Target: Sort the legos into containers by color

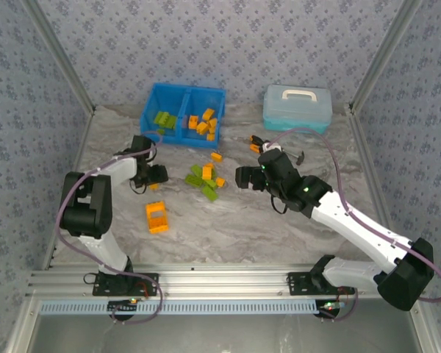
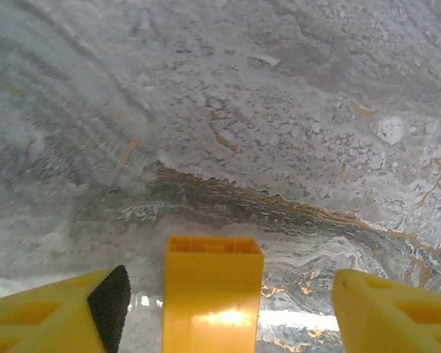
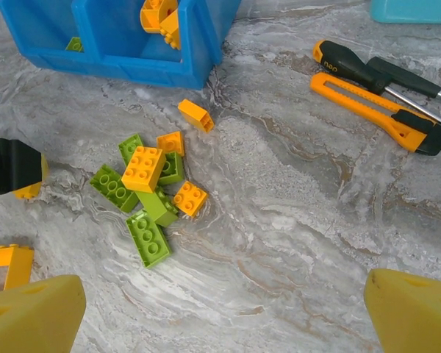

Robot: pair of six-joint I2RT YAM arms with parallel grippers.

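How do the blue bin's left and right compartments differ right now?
The left compartment holds lime green bricks; the right compartment holds orange bricks. The left compartment holds fewer bricks than the right compartment. Both are open-topped halves of the same blue bin.

Shiny plastic on a marbled worktop (image 3: 294,220)
The worktop is smooth, grey-veined, faintly glossy. Legos (image 3: 143,168) and bin (image 3: 132,66) are glossy moulded plastic; one brick (image 2: 213,301) shows a bright glare. The left tool (image 2: 228,285) has matt yellow plastic fingers (image 2: 389,312) and a black textured pad (image 2: 110,298).
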